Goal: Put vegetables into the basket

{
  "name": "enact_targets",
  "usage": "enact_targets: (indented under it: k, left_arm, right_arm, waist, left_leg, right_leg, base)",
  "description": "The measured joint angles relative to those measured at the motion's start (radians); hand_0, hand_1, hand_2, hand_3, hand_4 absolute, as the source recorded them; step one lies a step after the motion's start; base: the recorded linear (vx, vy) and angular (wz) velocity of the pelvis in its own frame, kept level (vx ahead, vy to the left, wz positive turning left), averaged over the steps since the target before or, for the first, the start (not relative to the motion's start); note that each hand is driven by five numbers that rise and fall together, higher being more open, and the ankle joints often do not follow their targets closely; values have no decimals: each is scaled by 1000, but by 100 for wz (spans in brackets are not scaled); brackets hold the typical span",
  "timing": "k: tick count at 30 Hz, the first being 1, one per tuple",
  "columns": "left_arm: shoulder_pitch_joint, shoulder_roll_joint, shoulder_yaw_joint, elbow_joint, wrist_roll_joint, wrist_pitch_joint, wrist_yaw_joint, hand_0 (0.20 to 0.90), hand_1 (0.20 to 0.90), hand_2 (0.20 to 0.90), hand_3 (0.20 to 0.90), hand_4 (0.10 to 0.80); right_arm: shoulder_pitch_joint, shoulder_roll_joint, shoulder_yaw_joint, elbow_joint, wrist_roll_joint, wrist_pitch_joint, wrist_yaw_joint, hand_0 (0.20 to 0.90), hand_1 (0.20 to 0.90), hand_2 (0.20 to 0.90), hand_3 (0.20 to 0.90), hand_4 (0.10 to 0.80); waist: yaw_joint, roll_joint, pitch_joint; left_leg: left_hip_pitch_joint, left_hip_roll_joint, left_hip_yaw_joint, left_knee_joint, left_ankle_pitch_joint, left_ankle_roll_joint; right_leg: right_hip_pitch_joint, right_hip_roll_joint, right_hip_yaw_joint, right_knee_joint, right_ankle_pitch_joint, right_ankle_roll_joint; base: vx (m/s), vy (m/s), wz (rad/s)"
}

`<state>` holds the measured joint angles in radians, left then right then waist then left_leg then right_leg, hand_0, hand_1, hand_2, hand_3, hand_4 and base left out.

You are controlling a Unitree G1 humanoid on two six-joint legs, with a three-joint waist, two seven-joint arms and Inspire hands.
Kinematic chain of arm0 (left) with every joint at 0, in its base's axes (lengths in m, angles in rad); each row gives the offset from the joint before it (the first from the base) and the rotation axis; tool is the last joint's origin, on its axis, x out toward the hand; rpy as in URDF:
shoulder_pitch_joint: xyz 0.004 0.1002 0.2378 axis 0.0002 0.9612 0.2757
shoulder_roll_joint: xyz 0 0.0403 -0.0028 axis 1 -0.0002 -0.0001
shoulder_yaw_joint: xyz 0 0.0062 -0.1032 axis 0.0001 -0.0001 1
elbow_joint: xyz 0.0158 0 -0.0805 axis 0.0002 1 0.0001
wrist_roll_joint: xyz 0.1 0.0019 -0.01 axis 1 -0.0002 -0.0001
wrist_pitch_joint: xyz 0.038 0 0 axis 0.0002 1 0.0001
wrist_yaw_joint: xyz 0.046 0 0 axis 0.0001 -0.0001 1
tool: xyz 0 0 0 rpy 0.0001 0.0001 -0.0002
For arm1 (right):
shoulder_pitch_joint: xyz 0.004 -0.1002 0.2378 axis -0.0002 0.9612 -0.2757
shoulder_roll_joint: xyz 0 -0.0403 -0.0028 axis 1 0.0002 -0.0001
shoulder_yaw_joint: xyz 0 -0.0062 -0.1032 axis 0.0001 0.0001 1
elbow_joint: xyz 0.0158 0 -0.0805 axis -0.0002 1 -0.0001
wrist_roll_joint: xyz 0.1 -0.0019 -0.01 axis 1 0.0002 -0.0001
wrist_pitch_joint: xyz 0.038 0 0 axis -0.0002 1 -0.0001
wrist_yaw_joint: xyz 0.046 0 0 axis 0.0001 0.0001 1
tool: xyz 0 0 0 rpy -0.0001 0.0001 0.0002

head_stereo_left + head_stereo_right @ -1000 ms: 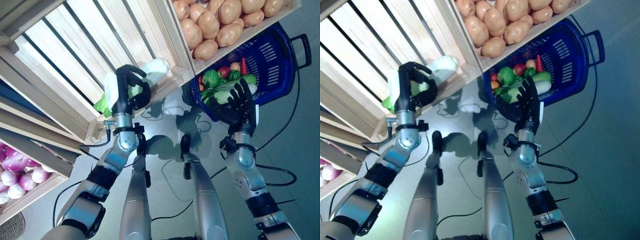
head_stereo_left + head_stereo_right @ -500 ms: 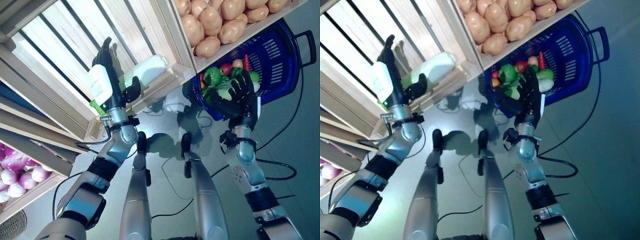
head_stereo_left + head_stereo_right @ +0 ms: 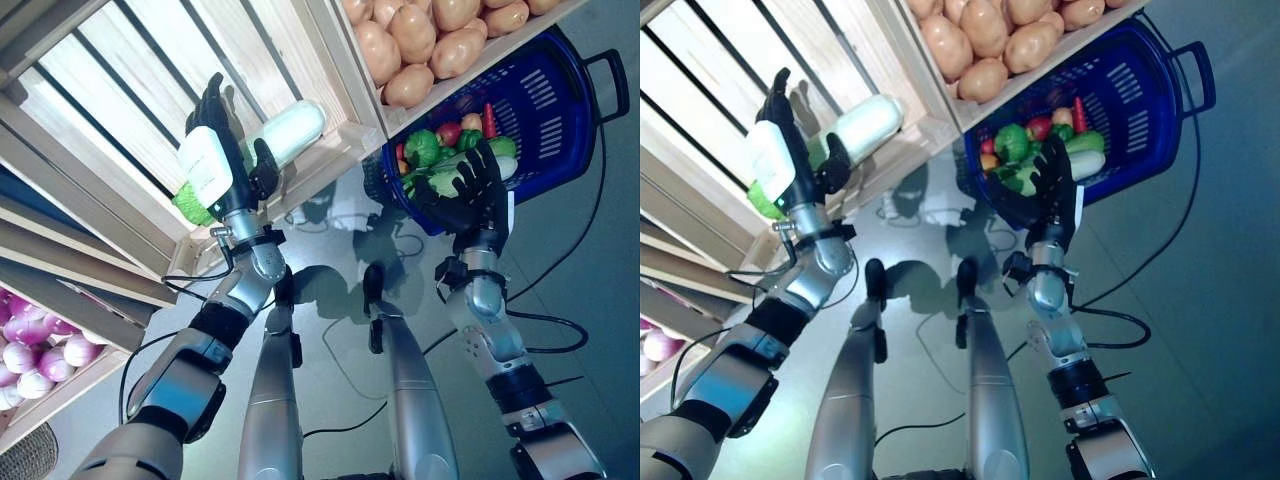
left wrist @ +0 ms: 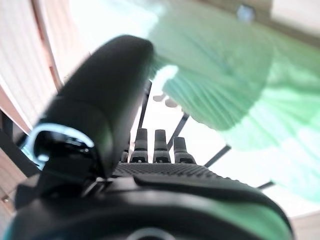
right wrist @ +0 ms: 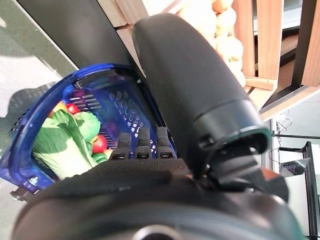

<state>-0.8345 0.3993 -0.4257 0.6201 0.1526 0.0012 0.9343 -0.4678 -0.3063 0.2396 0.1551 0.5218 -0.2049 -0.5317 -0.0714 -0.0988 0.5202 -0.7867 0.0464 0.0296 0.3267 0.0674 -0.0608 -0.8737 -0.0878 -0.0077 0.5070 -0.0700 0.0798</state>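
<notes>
A pale green and white cabbage (image 3: 291, 128) lies across the front ledge of a slatted wooden crate (image 3: 150, 90), its leafy end (image 3: 188, 206) at the lower left. My left hand (image 3: 213, 158) stands open against it, fingers straight up and thumb (image 3: 265, 166) by its side. In the left wrist view the cabbage (image 4: 225, 90) fills the upper right, with the crate's slats past the straight fingers (image 4: 156, 146). The blue basket (image 3: 548, 108) sits on the floor at the right, holding peppers, a tomato and other vegetables (image 3: 424, 150). My right hand (image 3: 468, 198) is open with fingers spread, just in front of the basket (image 5: 127, 100).
A crate of potatoes (image 3: 420, 40) overhangs the basket's far side. Purple onions (image 3: 30, 350) fill a lower crate at the left. The wooden crate edges stand close around my left hand.
My left hand was curled round the cabbage a second ago; its fingers are now straight and the cabbage rests on the crate ledge. The right hand has barely moved.
</notes>
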Motion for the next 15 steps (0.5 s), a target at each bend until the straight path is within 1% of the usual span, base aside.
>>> enact_targets:
  k: [4, 9, 15]
  left_arm:
    - [-6, -14, -20, 11, -62, -11, -105, 900, 900, 900, 900, 800]
    - [-31, -11, -19, 12, -94, -21, -155, 900, 900, 900, 900, 800]
    - [-17, -3, -19, -20, -64, -30, -141, 900, 900, 900, 900, 800]
  right_arm:
    - [-18, 1, 1, 0, 0, 3, 0, 900, 900, 900, 900, 800]
    - [-18, 1, 1, 0, 0, 3, 0, 900, 900, 900, 900, 800]
    - [1, 2, 1, -3, 0, 9, 0, 900, 900, 900, 900, 800]
  waist:
    - [-12, -1, 0]
    - [-20, -1, -1]
    - [-21, -1, -1]
  left_leg:
    - [-9, 0, 1, 10, -5, 5]
    - [-9, -3, 4, 18, -10, 12]
    - [-15, -3, 4, 9, -9, 16]
  right_leg:
    - [2, 2, 5, -16, 12, 7]
    - [9, 1, 10, -24, 17, 12]
    - [10, 1, 9, -40, 22, 15]
  base:
    - [9, 11, -2]
    - [3, 3, -1]
    - [0, 0, 0]
